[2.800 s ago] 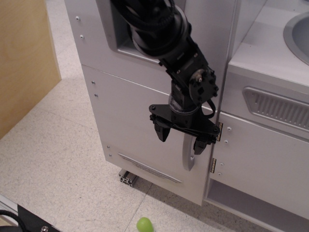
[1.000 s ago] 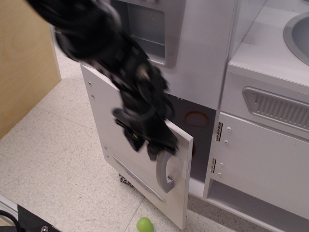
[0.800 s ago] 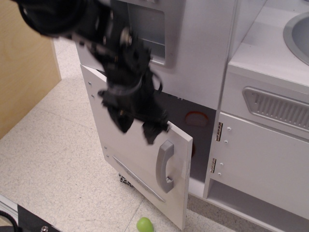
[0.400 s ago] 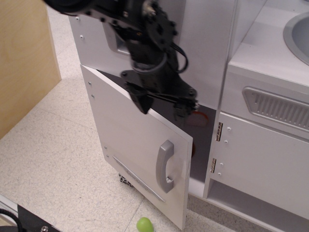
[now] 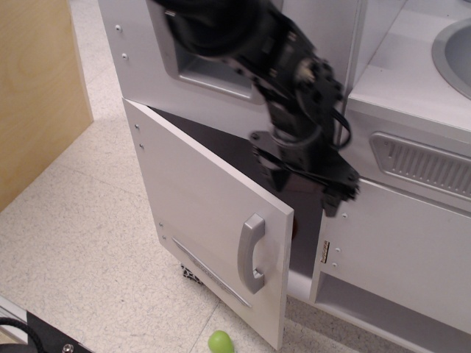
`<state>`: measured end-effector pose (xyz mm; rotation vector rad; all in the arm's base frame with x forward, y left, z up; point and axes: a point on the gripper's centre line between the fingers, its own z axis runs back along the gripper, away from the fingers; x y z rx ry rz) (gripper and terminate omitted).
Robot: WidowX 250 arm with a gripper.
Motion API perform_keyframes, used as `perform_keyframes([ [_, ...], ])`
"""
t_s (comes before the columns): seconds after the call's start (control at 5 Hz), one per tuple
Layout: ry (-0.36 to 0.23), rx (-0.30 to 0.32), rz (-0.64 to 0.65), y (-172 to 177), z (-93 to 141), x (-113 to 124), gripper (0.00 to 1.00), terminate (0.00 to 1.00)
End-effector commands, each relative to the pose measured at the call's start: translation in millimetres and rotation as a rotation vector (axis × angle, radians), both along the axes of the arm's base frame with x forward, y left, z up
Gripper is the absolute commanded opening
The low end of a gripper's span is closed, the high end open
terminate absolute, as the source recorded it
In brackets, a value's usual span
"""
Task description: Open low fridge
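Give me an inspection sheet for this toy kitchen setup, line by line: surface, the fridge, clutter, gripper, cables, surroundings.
Surface: speckled light floor, bare apart from one ball.
Job's things: low fridge door swung partly open, dark compartment showing; silver handle free.
Clutter: green ball on the floor below the door's free edge.
Grippers: gripper open, empty, in front of the opening, off the handle.
Cables: black cable looped at the wrist.
Surroundings: wooden panel left; slatted vent and sink right.
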<state>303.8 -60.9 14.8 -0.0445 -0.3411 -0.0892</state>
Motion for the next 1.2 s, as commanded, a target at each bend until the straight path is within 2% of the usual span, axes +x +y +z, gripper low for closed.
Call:
perform_keyframes([
  [0.0,0.064,0.059,-0.01,8,-24,2,1.0,0.0],
  [0.2,0.12,0.083,-0.024,26,-37,-14,1.0,0.0],
  [0.6,0.144,0.162,-0.057,67,-52,-50,1.0,0.0],
  [1.0,0.178,0.236,-0.056,123,-65,-84,1.0,0.0],
])
